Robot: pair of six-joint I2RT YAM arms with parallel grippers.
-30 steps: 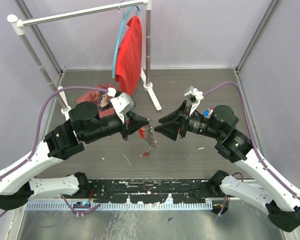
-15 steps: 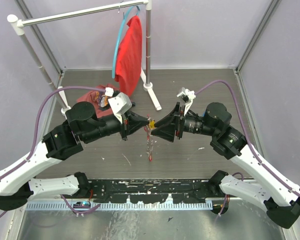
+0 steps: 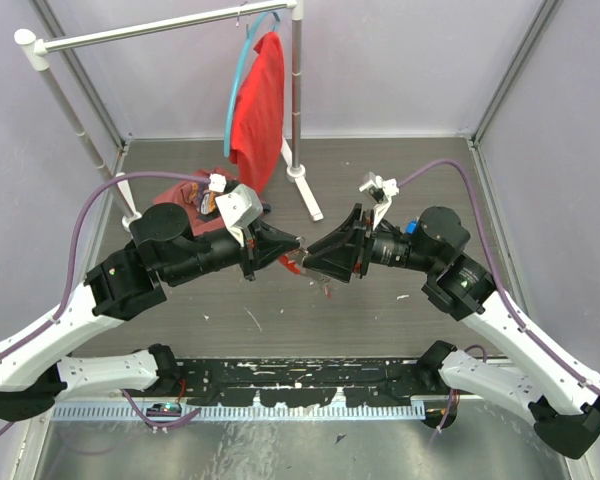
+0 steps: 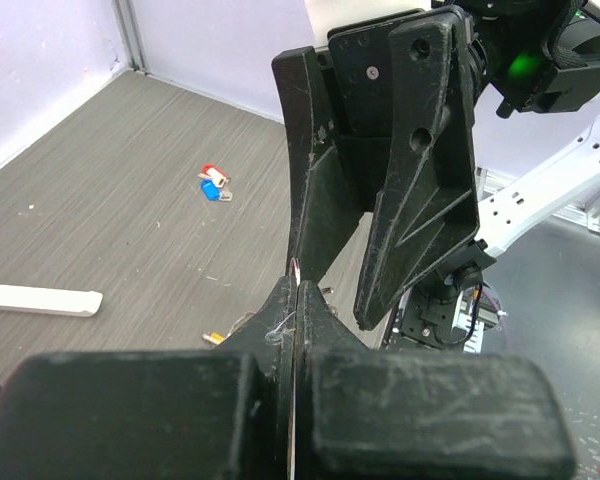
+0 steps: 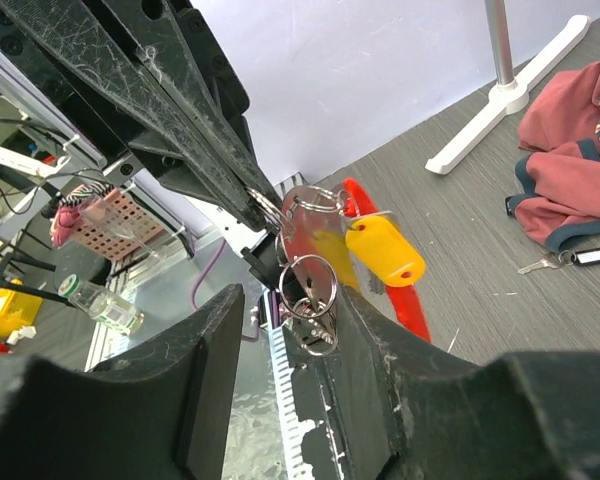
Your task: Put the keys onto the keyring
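At the left, the black left gripper (image 3: 286, 249) has its two fingers pressed fully together on the thin silvery metal keyring (image 5: 308, 272). It holds the keyring in the air over the middle of the grey wood-pattern table (image 3: 380, 170). A yellow plastic tag (image 5: 384, 250) and the red oblong strap tag (image 5: 408, 305) hang from the ring. Just to the right, the black right gripper (image 3: 312, 258) meets it tip to tip. Its fingers (image 5: 380, 370) stand half apart, one on each side of the hanging ring, and I cannot see them touching it.

Further right, two small keys with red and blue plastic heads (image 4: 213, 186) lie loose on the table, well apart from the ring.

I judge the step to be a second hold on the ring. The next move needs a gentle, exact closing, because the thin ring can swing or slip.
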